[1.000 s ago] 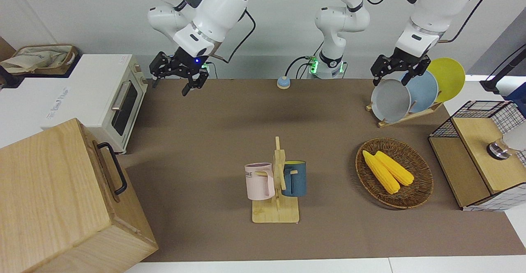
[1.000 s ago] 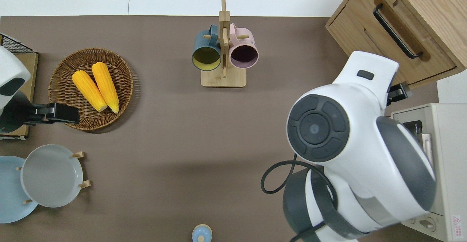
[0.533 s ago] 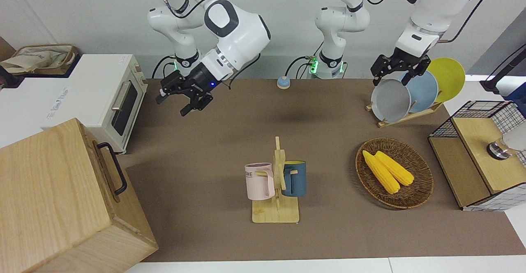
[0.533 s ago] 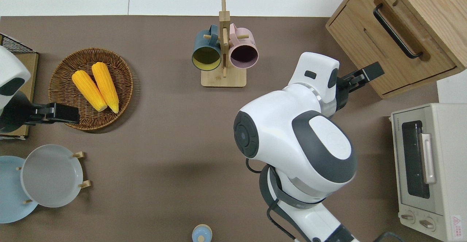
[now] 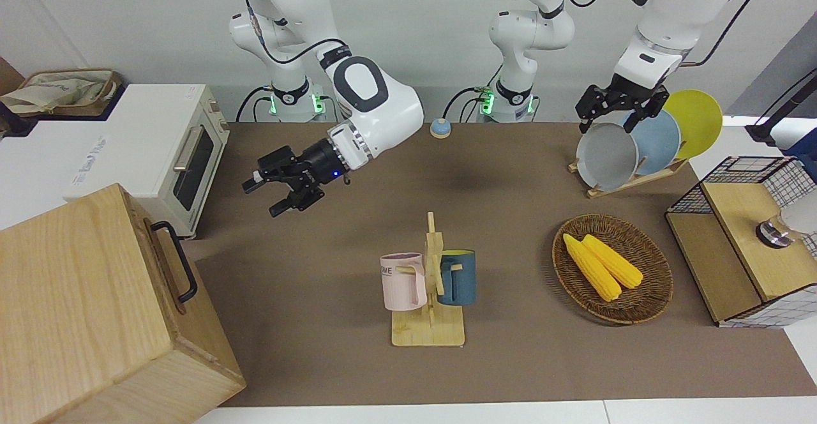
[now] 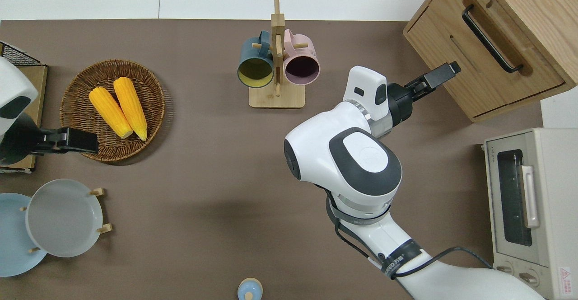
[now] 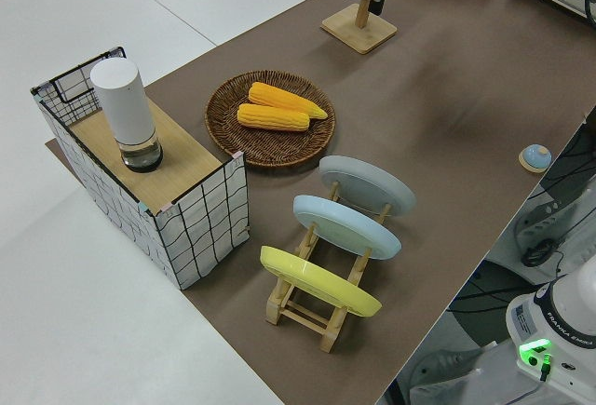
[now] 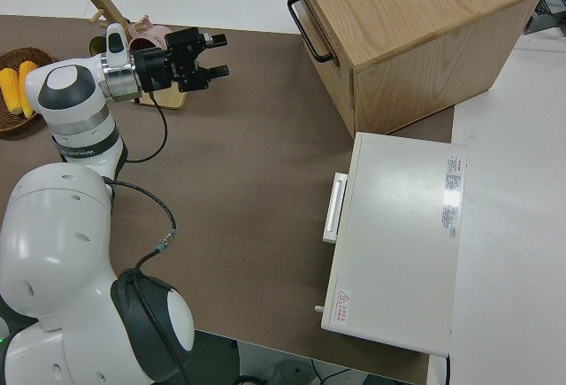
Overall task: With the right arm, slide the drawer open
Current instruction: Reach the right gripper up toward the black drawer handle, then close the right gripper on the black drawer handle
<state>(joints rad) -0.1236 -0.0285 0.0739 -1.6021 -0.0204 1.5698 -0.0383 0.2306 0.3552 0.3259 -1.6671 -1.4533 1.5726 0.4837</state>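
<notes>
One drawer: the wide, shallow light-wood drawer (image 6: pixel 492 60) sits shut in the large plain wooden cabinet (image 5: pixel 83 302), at the right arm's end of the table, farther from the robots than the white toaster oven (image 6: pixel 528 209).
Hold point: the black metal loop handle (image 6: pixel 490 38) on the drawer front; likely the only real purchase, best taken near its middle.
Handling: stiff wood, probably light when empty; an off-centre pull may bind it.
Right gripper: the black two-finger gripper (image 5: pixel 281 191) on the white jointed arm hovers over bare brown table near the cabinet, fingers spread, holding nothing, pointed toward the drawer.
Left arm: parked.
</notes>
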